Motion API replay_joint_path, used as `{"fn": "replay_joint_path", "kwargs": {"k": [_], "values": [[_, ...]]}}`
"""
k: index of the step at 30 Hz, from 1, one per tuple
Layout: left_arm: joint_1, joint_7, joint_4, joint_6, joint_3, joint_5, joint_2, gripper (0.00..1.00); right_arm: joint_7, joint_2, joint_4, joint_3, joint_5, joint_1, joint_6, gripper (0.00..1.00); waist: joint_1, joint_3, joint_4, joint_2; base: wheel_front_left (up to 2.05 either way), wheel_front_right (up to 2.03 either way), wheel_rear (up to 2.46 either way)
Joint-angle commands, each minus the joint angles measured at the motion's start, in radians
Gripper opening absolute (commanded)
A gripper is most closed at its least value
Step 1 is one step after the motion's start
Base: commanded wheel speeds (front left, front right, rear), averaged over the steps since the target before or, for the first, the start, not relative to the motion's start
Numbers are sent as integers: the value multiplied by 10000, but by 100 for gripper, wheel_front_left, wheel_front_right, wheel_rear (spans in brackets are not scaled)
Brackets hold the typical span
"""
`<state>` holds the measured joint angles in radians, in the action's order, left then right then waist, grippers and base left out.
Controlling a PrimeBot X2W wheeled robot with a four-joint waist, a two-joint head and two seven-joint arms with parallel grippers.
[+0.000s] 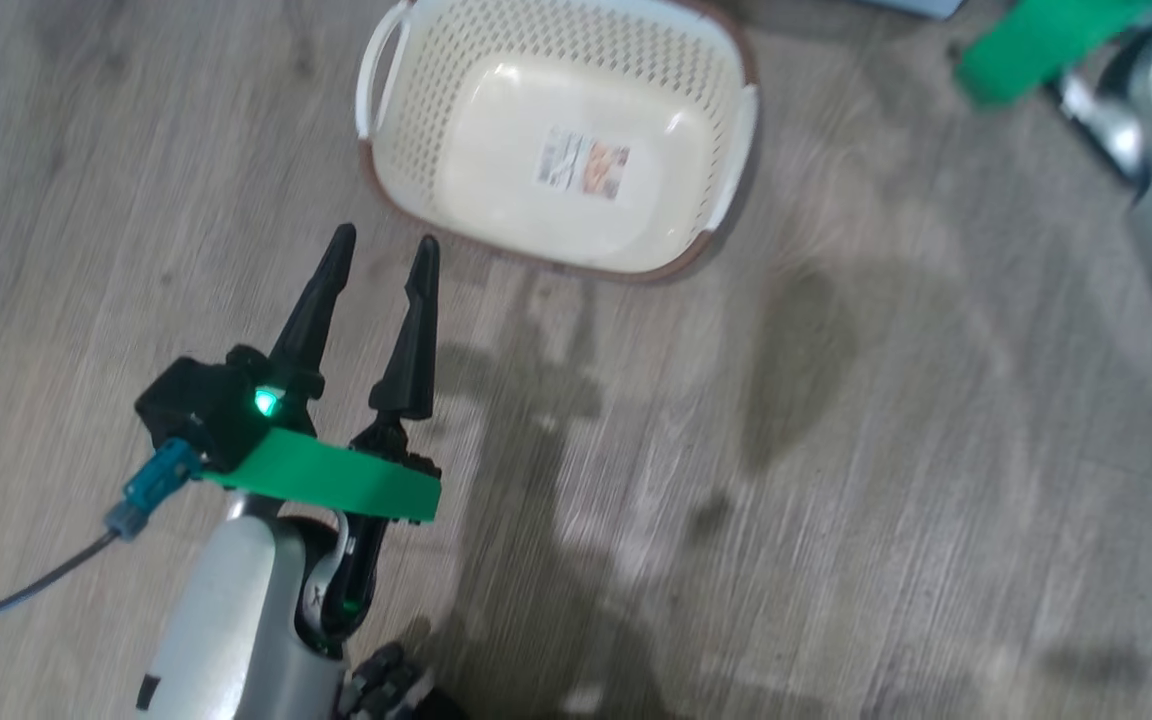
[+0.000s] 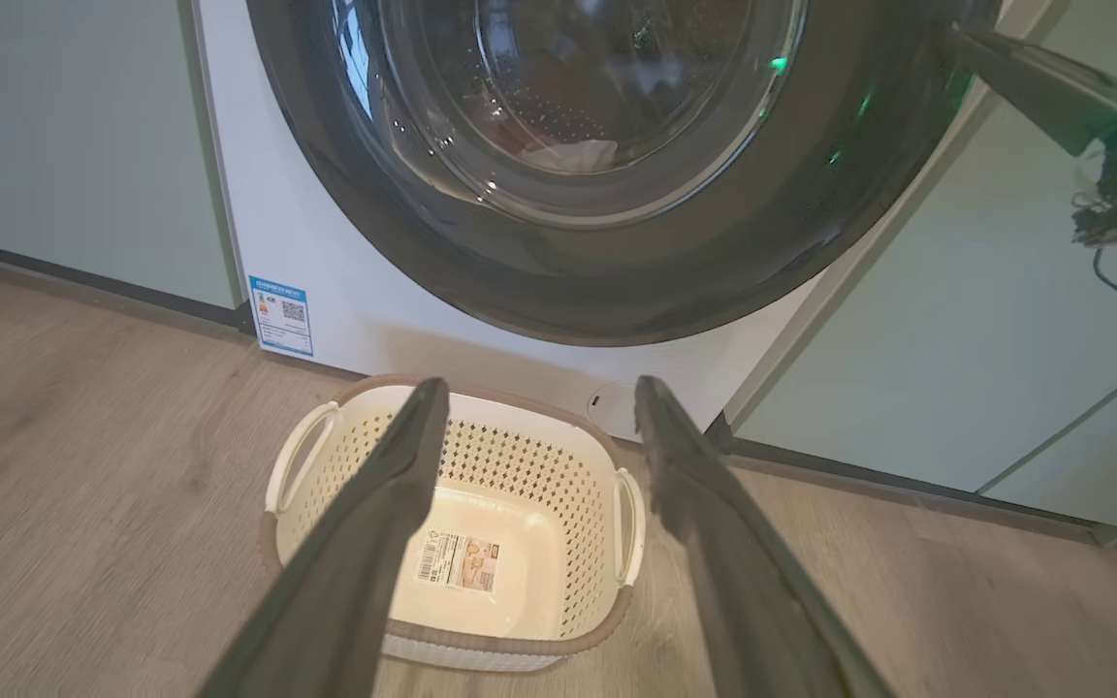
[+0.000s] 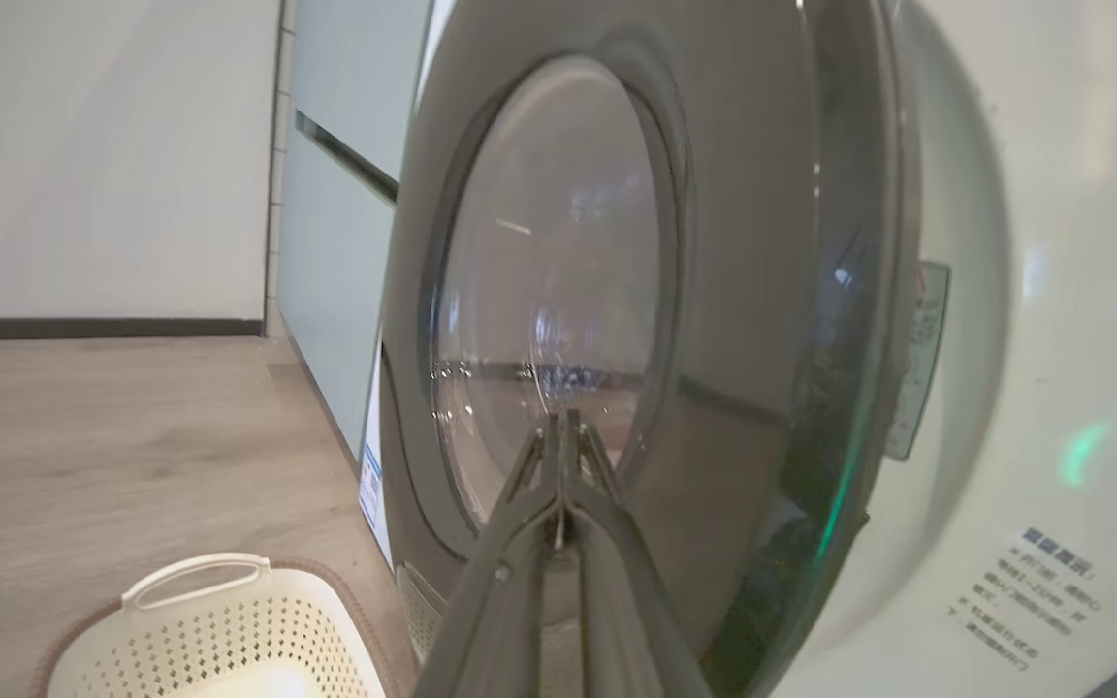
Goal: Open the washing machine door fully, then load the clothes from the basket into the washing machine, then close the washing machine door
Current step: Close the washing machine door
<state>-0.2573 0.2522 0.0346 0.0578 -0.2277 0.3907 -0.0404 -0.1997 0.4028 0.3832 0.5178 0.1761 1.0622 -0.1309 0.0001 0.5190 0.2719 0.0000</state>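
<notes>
Basket (image 1: 406, 170) sits on the floor (image 1: 836, 450) just in front of the washer (image 2: 345, 291), with a paper label (image 1: 583, 165) on its bare bottom. The round black door (image 2: 617, 281) lies close against the washer. White clothes (image 2: 573, 155) show through its glass (image 2: 442, 107). The left hand (image 1: 384, 238) hangs wide open over the floor near the basket. The right hand (image 3: 563, 427) is squeezed tight on nothing, tips right by the door.

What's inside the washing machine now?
Through the glass of the washing machine door, the perforated drum and a pale piece of fabric show; its black rim and reflections hide the rest.
</notes>
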Motion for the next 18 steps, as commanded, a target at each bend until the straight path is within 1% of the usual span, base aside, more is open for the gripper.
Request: {"fn": "replay_joint_path", "kwargs": {"k": [1, 9, 18], "values": [[-125, 95, -336, -51, 270, 87, -99, 100, 90, -26, -69, 30, 45, 202, 2, 0, -1, 375, 299, 0, 0, 0, 0], [-289, 95, -324, -72, 244, 233, -99, 100, 129, -201, 1935, -144, -319, 1891, 2, 0, -1, 727, 457, 0, 0, 0, 0], [-392, 95, -346, -105, 133, 290, -99, 100, 43, -337, 3402, -224, -800, 3125, 2, 0, -1, 965, 517, 0, 0, 0, 0]]}}
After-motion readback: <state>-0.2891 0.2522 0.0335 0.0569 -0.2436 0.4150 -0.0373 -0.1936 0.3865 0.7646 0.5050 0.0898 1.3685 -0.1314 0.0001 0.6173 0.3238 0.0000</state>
